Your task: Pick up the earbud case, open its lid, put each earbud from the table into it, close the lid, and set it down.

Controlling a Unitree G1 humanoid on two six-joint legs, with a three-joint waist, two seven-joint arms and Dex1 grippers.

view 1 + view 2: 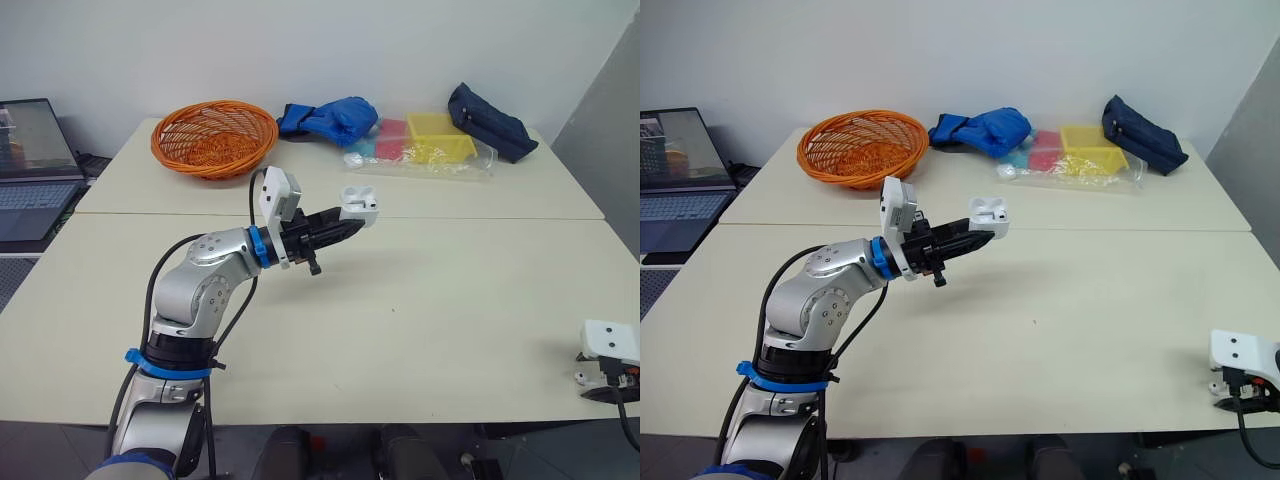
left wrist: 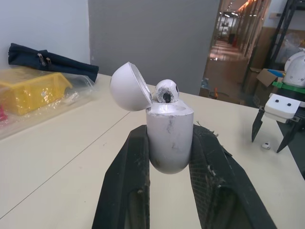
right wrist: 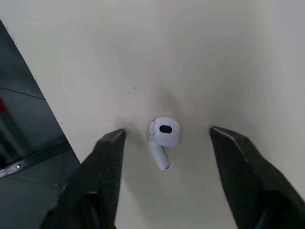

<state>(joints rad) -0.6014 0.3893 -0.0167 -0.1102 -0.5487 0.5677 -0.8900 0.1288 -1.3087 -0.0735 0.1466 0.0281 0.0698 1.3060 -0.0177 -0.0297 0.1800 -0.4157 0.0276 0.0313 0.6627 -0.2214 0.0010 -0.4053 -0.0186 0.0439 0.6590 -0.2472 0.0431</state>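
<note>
My left gripper [image 1: 350, 222] is raised above the middle of the table and shut on the white earbud case [image 1: 359, 203]. The case stands upright between the black fingers [image 2: 131, 167]. Its lid [image 2: 128, 87] is swung open, and one earbud [image 2: 167, 90] sits in the case's top. At the table's front right corner my right gripper [image 3: 167, 133] is low over the surface and open. Its fingers stand on either side of a loose white earbud [image 3: 162, 136] lying on the table, without touching it. The left wrist view also shows that gripper [image 2: 271, 138] and earbud [image 2: 266, 145].
Along the far side of the table [image 1: 420, 300] are an orange wicker basket [image 1: 213, 137], a blue cloth [image 1: 330, 118], a clear bag holding yellow and red boxes [image 1: 430, 145] and a navy pouch [image 1: 490, 120]. A laptop [image 1: 30, 170] sits off to the left. The table edge is right beside the right gripper.
</note>
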